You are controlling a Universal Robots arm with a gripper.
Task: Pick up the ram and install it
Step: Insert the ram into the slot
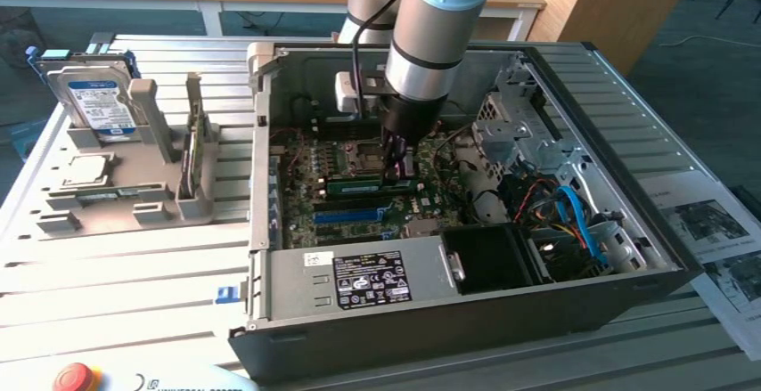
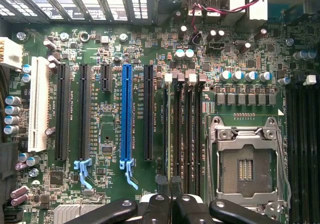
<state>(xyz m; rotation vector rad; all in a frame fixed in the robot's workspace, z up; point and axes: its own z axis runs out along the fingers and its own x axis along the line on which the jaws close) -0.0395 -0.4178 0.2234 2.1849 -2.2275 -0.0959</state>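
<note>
A: From the outside camera, where is the ram?
B: Down inside the open computer case (image 1: 393, 324). The ram (image 1: 356, 180) is a green strip standing on edge just above the motherboard (image 1: 306, 197), right at the tips of the gripper (image 1: 398, 170). The fingers are pinched narrow on its upper edge.
A: How much of it shows?
B: Most of it, on both sides of the fingers. The fingers cover the rest, and I cannot tell whether the lower edge touches a slot.
A: And beside the case?
B: On the exterior view's left a grey holder (image 1: 119, 202) carries the hard drive (image 1: 98, 97) upright and the processor chip (image 1: 85, 170) lying flat, well apart from the gripper.
A: The wrist camera?
B: The black fingers (image 2: 156, 206) are cut off by the frame edge. They sit close together over the memory slots (image 2: 188, 134), between the blue slot (image 2: 126, 114) and the processor socket (image 2: 247, 168). A thin dark line runs out from between them, but edge-on it is hard to tell the stick from the slot.
</note>
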